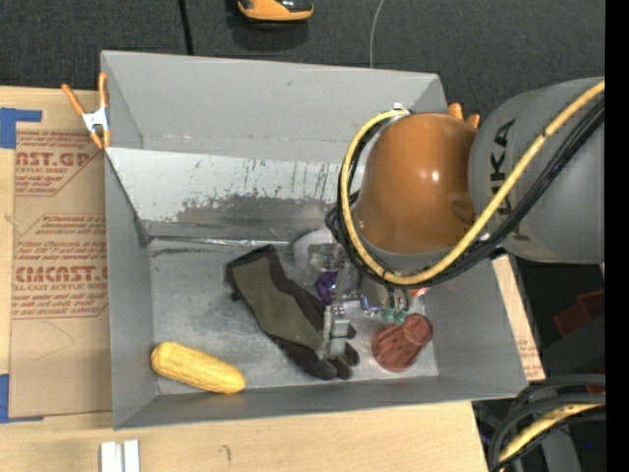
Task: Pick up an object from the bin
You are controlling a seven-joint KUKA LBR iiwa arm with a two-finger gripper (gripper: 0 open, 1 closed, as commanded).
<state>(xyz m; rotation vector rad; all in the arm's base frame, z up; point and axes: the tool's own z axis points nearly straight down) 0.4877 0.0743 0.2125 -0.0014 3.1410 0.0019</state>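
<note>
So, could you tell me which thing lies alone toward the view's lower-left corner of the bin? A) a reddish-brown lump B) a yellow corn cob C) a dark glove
B: the yellow corn cob lies apart at lower left, while the dark glove and reddish-brown lump lie by the gripper.

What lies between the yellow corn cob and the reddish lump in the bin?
In the camera view, bare bin floor first, then the dark olive glove, with the hand at its right end, beside the reddish lump.
</note>
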